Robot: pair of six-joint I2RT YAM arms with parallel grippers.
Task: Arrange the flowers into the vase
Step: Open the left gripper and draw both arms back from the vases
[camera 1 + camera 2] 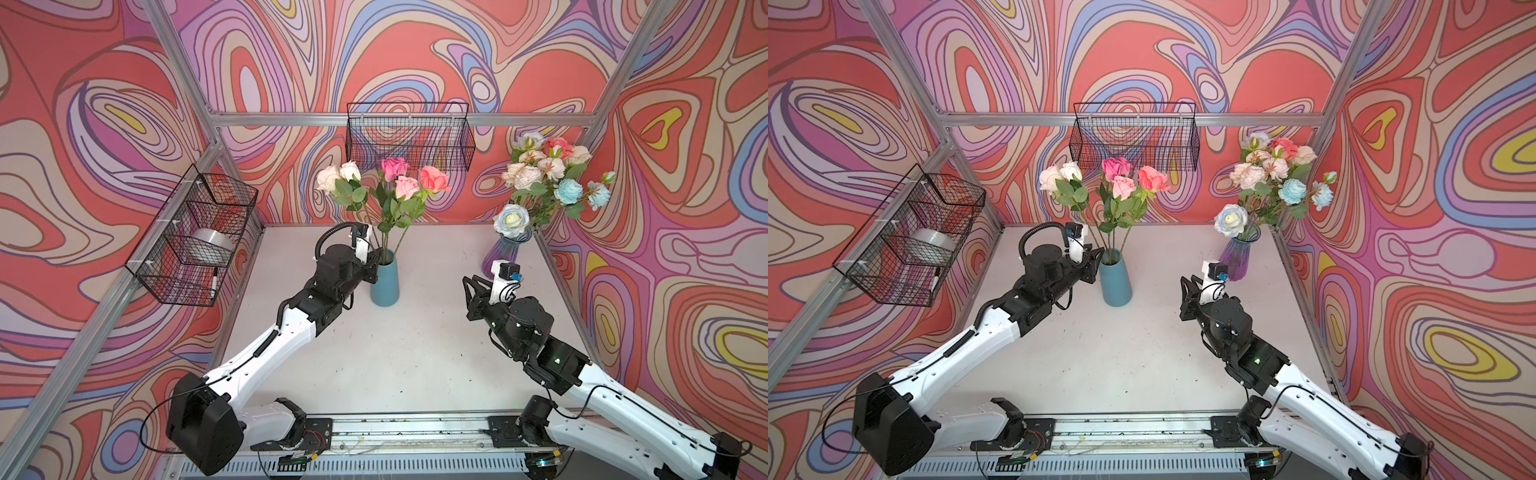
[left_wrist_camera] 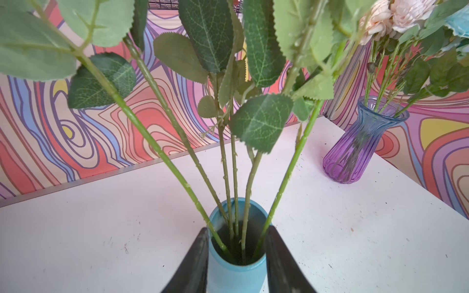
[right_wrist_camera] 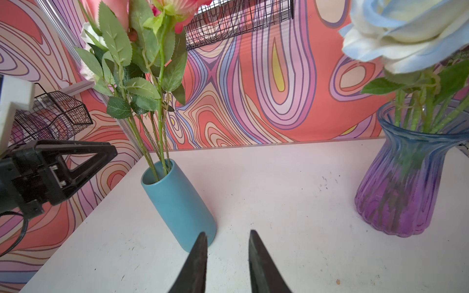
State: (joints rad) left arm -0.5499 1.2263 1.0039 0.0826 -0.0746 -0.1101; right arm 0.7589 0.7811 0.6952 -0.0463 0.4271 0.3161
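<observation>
I found the left pincer part-open and empty, its fingers flanking the rim of the blue vase. The right pincer hung part-open, empty, above the desk. Five roses stood in the blue vase; other flowers filled the purple vase.

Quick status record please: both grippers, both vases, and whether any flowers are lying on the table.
left gripper: open, empty, at the mouth of the blue vase
right gripper: open, empty, above the table between the vases
blue vase: upright, five roses standing in it
purple vase: upright, holds a full bunch of mixed blossoms
loose flowers: none visible on the table
</observation>
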